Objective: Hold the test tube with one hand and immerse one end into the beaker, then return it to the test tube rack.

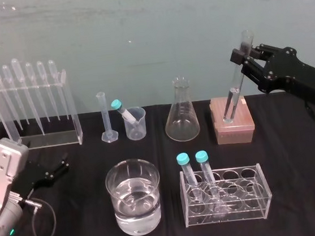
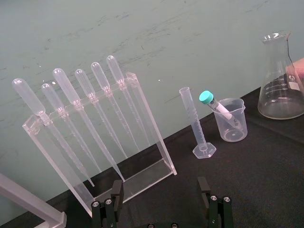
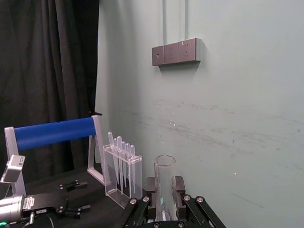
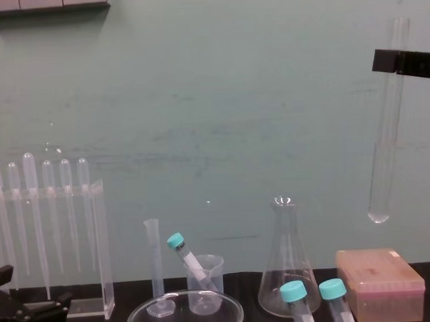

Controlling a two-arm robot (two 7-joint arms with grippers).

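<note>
On the black worktop [image 1: 298, 156] sits the wide clear glass beaker [image 1: 134, 197], with my left tool [image 1: 65, 164] lying spread to its left. My right tool [image 1: 246, 55] pinches the long slim clear glass test tube [image 1: 234, 93] near its rim. My chest view shows it hanging clear above the pink box [image 4: 381, 282].

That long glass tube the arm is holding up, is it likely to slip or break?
Probably slippery: the test tube is smooth clear glass, pinched near its top by the right pincer. Likely fragile, being slim and long. Laid flat, its round body would probably roll.
</note>
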